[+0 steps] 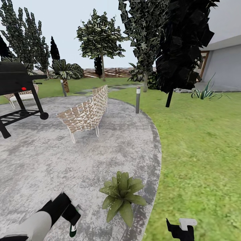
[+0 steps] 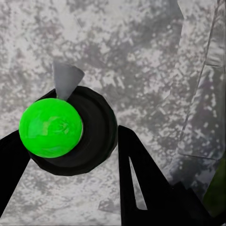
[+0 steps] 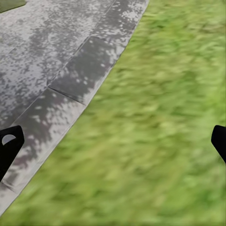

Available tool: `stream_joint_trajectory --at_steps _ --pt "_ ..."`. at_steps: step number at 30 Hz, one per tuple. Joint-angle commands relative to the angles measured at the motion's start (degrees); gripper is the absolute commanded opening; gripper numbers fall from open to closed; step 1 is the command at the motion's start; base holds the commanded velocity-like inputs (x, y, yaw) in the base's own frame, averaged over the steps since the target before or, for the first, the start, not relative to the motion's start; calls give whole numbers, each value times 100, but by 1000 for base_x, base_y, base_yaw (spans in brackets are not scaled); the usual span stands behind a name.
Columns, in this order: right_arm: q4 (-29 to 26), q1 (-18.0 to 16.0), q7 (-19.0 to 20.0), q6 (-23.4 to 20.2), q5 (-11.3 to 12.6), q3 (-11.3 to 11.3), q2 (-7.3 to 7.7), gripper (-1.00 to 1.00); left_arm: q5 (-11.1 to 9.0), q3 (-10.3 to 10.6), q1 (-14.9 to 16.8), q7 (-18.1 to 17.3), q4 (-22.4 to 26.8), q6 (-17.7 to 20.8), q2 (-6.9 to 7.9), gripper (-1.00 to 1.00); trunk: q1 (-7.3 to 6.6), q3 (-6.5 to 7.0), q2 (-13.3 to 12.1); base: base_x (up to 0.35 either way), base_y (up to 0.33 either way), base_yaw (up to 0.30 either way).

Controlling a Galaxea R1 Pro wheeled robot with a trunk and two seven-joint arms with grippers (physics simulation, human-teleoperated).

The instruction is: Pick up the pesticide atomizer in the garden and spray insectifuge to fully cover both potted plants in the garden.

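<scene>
left gripper [image 1: 72, 219] — clamped, low | right gripper [image 3: 113, 141] — fingers spread

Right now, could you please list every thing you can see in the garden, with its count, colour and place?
potted plant: one, green, on the patio near its edge
spray bottle: one, dark green with a pale part, between the left gripper's fingers
patio: one, mottled grey, left half of the head view
lawn: green, right of the patio
woven chair: one near, tan, middle of the patio; part of another behind the grill
grill: one, black, far left
post lamps: two, grey, at the patio's far edge
trees: several, dark green, background
fence: brown, far back
spiky plant: one, green, far right
left gripper: black, closed on the bottle
right gripper: black, open, above the grass
</scene>
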State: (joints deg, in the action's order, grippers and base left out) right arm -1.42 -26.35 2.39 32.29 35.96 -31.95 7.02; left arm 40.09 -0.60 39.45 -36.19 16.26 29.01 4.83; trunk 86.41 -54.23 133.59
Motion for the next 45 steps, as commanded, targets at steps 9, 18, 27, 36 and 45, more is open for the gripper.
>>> stream_joint_trajectory --at_steps 9,18,27,36,45 --pt "1 -2 39 14 53 -39 -6 100 -50 -53 -137 201 -182 37 -4 -100 -1 -5 2 0 0 0" --pt "1 -2 37 14 54 -34 1 100 -119 -439 -223 946 -158 41 -48 -100 -1 -5 2 0 0 0" --pt "1 -2 33 14 54 -36 10 100 -115 -506 -236 1027 -192 -67 -266 -100 -1 -5 2 31 -1 0" --pt "1 -2 25 14 69 -31 20 100 -113 -498 -241 1057 -208 -63 -369 -100 -1 -5 2 187 -63 27" --pt "1 -2 25 14 61 -31 19 100 -79 -483 -362 1016 -260 -6 -286 -100 -1 -5 2 4 -2 253"
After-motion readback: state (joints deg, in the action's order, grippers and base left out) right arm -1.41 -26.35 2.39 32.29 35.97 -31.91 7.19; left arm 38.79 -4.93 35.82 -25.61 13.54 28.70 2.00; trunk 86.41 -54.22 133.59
